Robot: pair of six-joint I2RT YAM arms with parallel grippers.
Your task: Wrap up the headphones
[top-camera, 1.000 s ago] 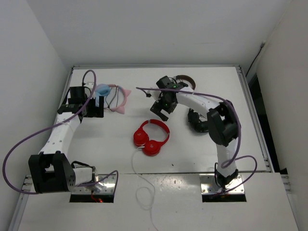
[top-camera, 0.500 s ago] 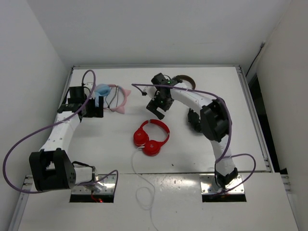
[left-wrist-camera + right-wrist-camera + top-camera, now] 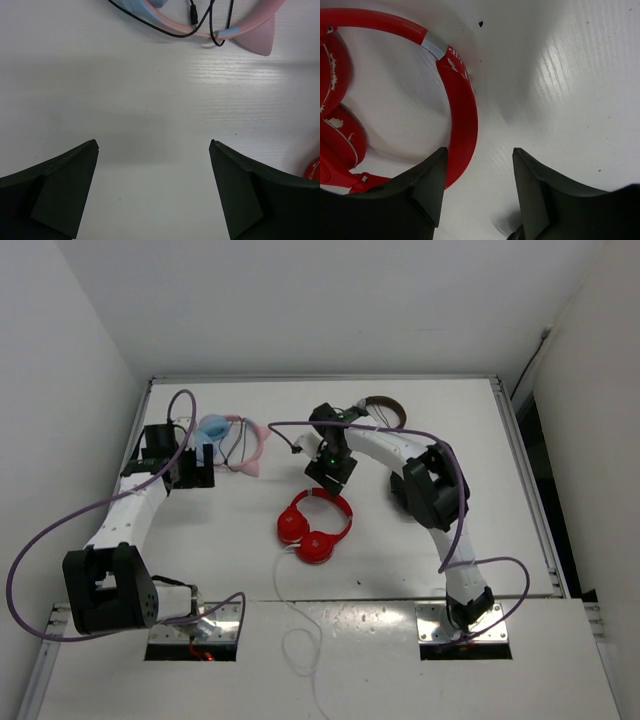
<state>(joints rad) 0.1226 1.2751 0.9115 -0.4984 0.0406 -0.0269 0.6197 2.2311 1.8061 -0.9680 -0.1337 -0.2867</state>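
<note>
The red headphones (image 3: pixel 314 525) lie flat in the middle of the table, ear cups toward the near side. Their thin white cable (image 3: pixel 285 592) runs off the front edge. My right gripper (image 3: pixel 329 478) is open just above the far side of the red headband (image 3: pixel 462 107), which shows in the right wrist view beside my left fingertip (image 3: pixel 436 177). The red ear cups (image 3: pixel 337 135) sit at that view's left edge. My left gripper (image 3: pixel 200 472) is open and empty over bare table at the far left, apart from the red headphones.
Pink-and-blue headphones (image 3: pixel 236 440) with a black cable (image 3: pixel 200 27) lie at the back left, just beyond my left gripper. Brown-and-silver headphones (image 3: pixel 383 405) lie at the back centre. Black headphones (image 3: pixel 403 493) lie under my right arm.
My right gripper has moved left and toward the near side, coming down over the red headband. The left arm has hardly moved. The red headphones have not moved.
</note>
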